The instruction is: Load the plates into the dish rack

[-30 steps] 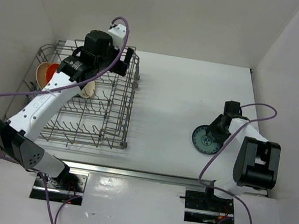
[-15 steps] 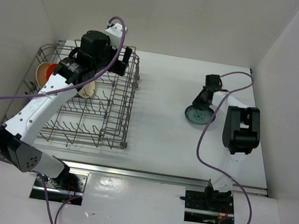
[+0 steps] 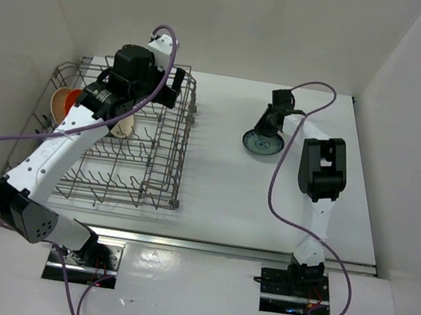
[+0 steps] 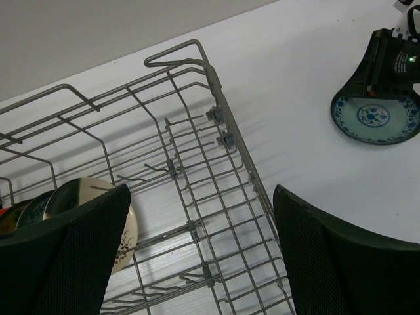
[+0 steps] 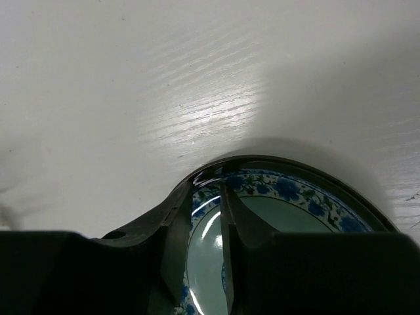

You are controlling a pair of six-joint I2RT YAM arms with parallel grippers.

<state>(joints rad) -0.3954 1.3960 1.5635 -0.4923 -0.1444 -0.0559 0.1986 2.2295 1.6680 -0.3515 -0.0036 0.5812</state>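
The dish rack [image 3: 124, 167] stands on the white worktop [image 3: 227, 201], and its near rows of tines hold nothing. Toward its left wall, about halfway back, an orange plate [image 3: 60, 100] stands on edge. A cream plate [image 3: 123, 125] stands on edge just inside from it. The left wrist view adds detail here: the cream plate [image 4: 82, 193] carries dark markings, and a darker-rimmed plate behind it is mostly hidden by a finger, too little showing to name its colour.

To the right of the rack, well apart from its far right corner, is a teal-blue plate [image 3: 262, 143]. The right tool [image 3: 269, 123] has it by the far rim. Only the right wrist view shows the grip: the right tool [image 5: 207, 210] has its two fingers [image 5: 174, 230] nearly together, pinching the plate's [image 5: 289, 193] blue-flowered rim. Whether the plate rests on the worktop or hangs just above it I cannot tell.

Over the rack's far right corner hangs the left tool [image 3: 176, 85]. Its own camera shows the left tool [image 4: 201, 197] spread wide with nothing between its fingers, and the teal-blue plate [image 4: 375, 117] beyond the rack's rim.
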